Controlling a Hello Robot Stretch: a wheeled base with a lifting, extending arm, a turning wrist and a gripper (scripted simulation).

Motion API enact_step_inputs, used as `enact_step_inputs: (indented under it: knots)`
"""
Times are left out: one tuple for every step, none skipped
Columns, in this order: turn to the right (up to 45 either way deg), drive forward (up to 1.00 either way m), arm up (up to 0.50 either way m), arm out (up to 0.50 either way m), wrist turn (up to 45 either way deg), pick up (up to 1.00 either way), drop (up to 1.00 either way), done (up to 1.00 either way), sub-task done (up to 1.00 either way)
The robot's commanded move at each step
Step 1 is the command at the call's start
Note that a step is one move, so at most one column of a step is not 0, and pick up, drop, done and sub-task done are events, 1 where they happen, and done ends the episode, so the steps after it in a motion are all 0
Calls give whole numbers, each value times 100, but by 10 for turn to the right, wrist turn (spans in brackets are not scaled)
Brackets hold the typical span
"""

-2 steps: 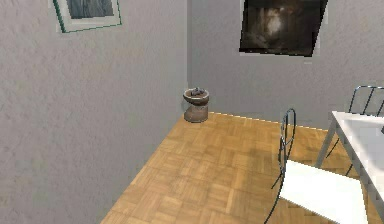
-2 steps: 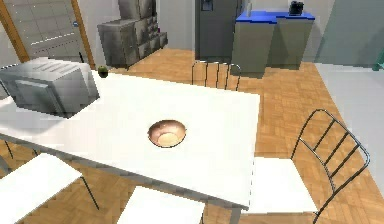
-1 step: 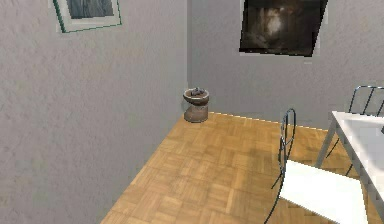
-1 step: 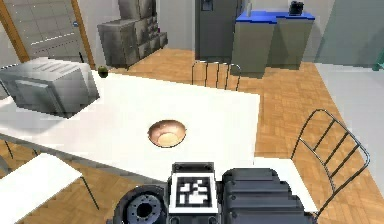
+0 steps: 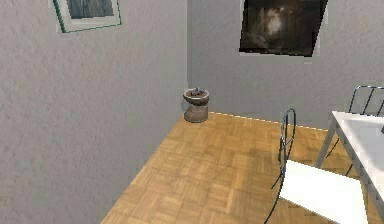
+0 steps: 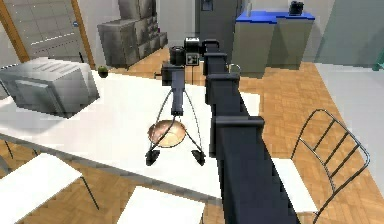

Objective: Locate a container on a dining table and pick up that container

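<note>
- White surface (image 6: 110, 110) on parquet (image 6: 300, 100).
- Brown round container (image 6: 168, 133) lies on it, right at the gripper (image 6: 175, 158); grey box (image 6: 48, 85) at its 10 o'clock.
- I can't tell if the gripper's holding anything.

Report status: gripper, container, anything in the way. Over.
Gripper at brown round container; cannot tell if held. Container looks to rest on white table. Grey box stands apart, toward the arm side view's left.

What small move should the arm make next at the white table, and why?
Probably a short lift straight up. The gripper has a finger on each side of the brown round container on the white table; I cannot tell whether it holds it, and a lift would show.
</note>
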Motion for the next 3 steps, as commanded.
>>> enact_step_inputs:
  knots:
    - [0, 0, 0, 0, 450, 0, 0, 0, 0]
    - [0, 0, 0, 0, 450, 0, 0, 0, 0]
    - [0, 0, 0, 0, 450, 0, 0, 0, 0]
